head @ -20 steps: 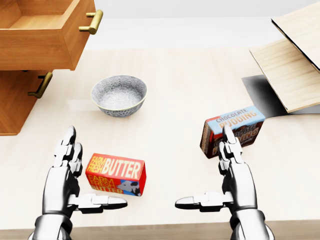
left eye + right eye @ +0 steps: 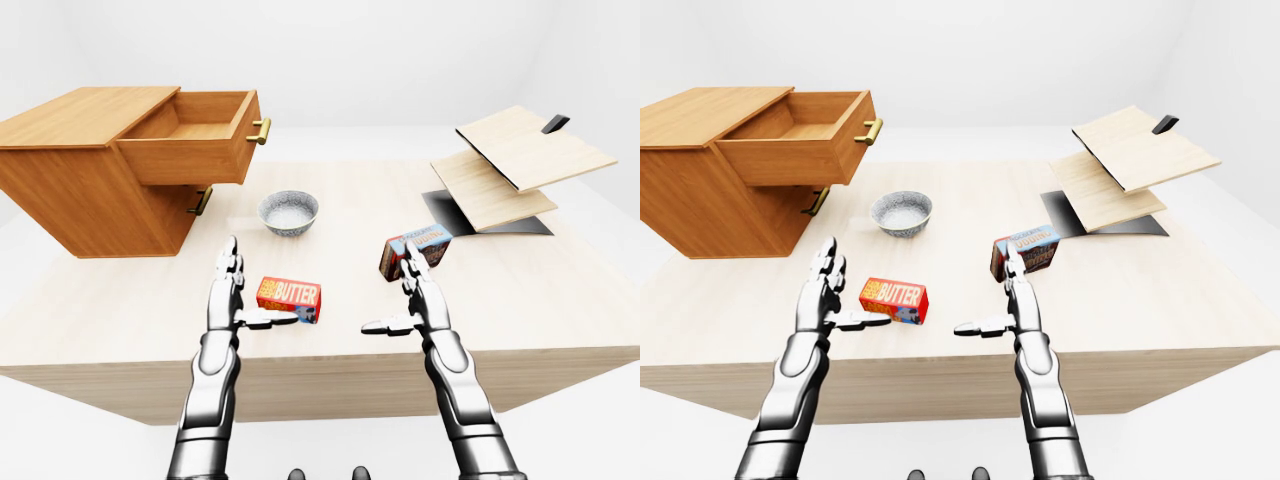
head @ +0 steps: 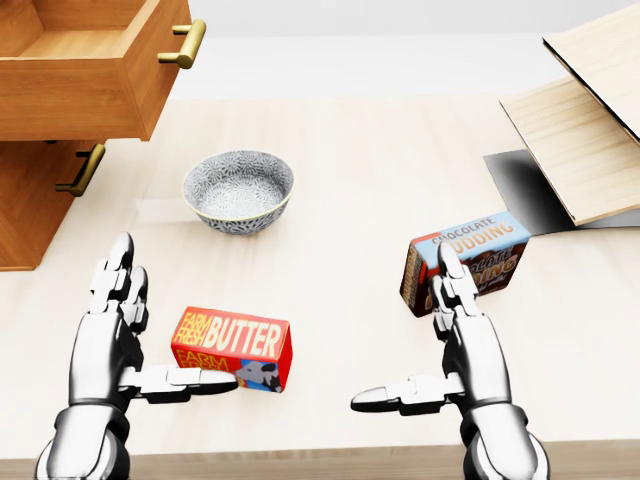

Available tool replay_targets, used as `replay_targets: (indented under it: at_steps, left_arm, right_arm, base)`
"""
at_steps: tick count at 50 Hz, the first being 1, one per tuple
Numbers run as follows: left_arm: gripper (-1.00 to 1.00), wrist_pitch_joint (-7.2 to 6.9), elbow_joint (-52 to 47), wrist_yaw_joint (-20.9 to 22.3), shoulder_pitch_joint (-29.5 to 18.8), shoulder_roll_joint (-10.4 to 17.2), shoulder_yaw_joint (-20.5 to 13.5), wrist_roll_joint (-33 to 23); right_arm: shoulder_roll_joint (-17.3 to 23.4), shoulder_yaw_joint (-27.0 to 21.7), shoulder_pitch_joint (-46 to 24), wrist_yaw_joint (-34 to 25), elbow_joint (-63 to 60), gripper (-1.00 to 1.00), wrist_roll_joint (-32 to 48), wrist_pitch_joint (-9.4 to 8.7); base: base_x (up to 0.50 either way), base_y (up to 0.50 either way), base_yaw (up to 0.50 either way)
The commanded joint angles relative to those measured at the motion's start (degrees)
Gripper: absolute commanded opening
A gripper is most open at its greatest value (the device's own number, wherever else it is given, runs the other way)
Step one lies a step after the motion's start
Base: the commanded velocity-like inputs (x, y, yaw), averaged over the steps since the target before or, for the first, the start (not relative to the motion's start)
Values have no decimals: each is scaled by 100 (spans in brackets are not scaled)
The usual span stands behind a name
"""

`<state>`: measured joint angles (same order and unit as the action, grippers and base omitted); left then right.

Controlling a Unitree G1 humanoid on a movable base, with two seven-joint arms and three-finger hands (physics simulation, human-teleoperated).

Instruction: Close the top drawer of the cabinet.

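Note:
The wooden cabinet (image 2: pixel 90 190) stands at the left of the table. Its top drawer (image 2: pixel 195 140) is pulled far out, with a brass handle (image 2: pixel 260 131) on its face; it also shows at the top left of the head view (image 3: pixel 90 70). The lower drawer is shut, with its own handle (image 2: pixel 201 202). My left hand (image 2: pixel 235 295) is open, fingers up, well below the drawer and just left of the butter box. My right hand (image 2: pixel 405 300) is open and empty, in front of the pudding box.
A red butter box (image 3: pixel 232 348) lies between my hands. A grey bowl (image 3: pixel 238 190) sits below the drawer handle. A chocolate pudding box (image 3: pixel 468 255) lies at the right. Tilted wooden boards (image 2: pixel 515 160) on a dark stand occupy the table's right.

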<state>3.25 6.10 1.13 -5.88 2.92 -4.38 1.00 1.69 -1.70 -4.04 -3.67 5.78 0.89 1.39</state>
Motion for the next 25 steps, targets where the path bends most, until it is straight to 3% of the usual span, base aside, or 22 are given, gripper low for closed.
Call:
replay_targets:
  at_steps: [1, 4, 5, 8, 15, 17, 21, 23, 25]
  left_arm:
    - [100, -45, 474, 11, -602, 217, -209, 103]
    - [100, -17, 631, 69, -783, 295, -228, 125]
    - [100, 168, 766, 40, -898, 345, -243, 58]
    - [100, 175, 1048, 92, -1204, 464, -298, 81]
    - [100, 175, 1235, 295, -1875, 708, -334, 91]
    - [100, 175, 1079, 594, -2089, 693, -419, 622]
    - [100, 175, 1003, 660, -2325, 807, -343, 479]
    - [100, -6, 791, 612, -2458, 826, -382, 546]
    - [100, -398, 458, 615, -2560, 856, -400, 691]
  right_arm:
    - [85, -75, -391, -93, 89, 100, 63, -182]
    - [121, -98, -498, -140, 18, 100, 42, -324]
    - [135, -105, -532, -163, -64, 100, 38, -411]
    - [168, -138, -647, -200, -305, 100, 23, -639]
    - [272, -207, -1048, -290, -613, 100, 2, -639]
    - [310, -246, -1219, -282, -550, 100, -2, -639]
    - [396, -301, -1523, -265, -320, 100, 4, -639]
    - [437, -353, -1702, -238, -195, 100, -48, -639]
    - [483, -365, -1853, -211, -41, 100, -56, -639]
  base:
    - [0, 0, 0]
    - [0, 0, 0]
    - [0, 0, 0]
    - [0, 0, 0]
    - [0, 0, 0]
    - [0, 0, 0]
    - [0, 0, 0]
    - [0, 0, 0]
    - [0, 0, 0]
